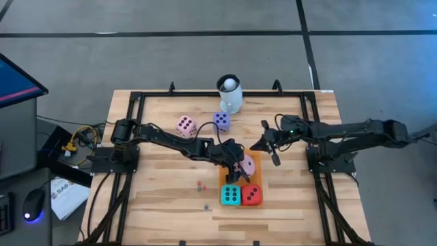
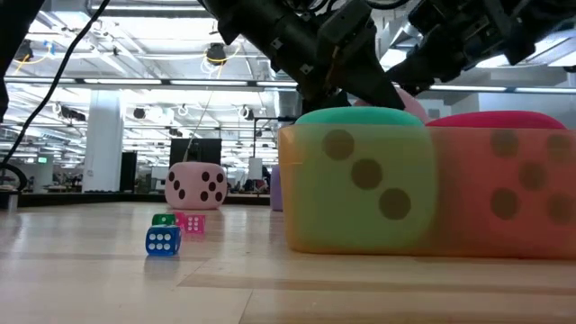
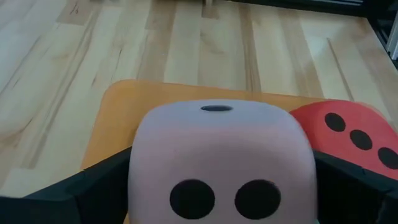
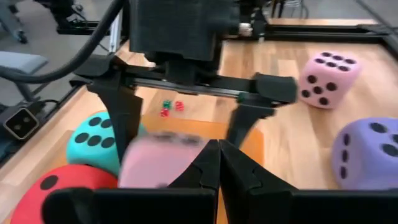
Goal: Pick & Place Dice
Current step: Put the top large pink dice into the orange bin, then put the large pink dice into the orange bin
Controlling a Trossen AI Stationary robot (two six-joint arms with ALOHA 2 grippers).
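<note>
From above, the left gripper (image 1: 235,164) hangs over the orange bin (image 1: 224,179) with a pale pink die (image 1: 248,165) between its spread fingers. A teal die (image 1: 230,195) and a red die (image 1: 251,195) sit side by side in the bin's near end. The right gripper (image 1: 259,145), its fingers pressed together, hovers just beside the left one, holding nothing. A second pink die (image 1: 186,126) and a purple die (image 1: 221,121) lie apart near the white mug (image 1: 230,94).

At table level, teal and red cubes fill the foreground; tiny dice (image 2: 163,240) lie farther off.

The left wrist view shows the pale pink die (image 3: 222,162) between both fingers (image 3: 74,196), over the bin; whether they press it I cannot tell.

The right wrist view shows its own fingertips (image 4: 218,163) closed, with the left gripper's fingers wide around the pink cube.
</note>
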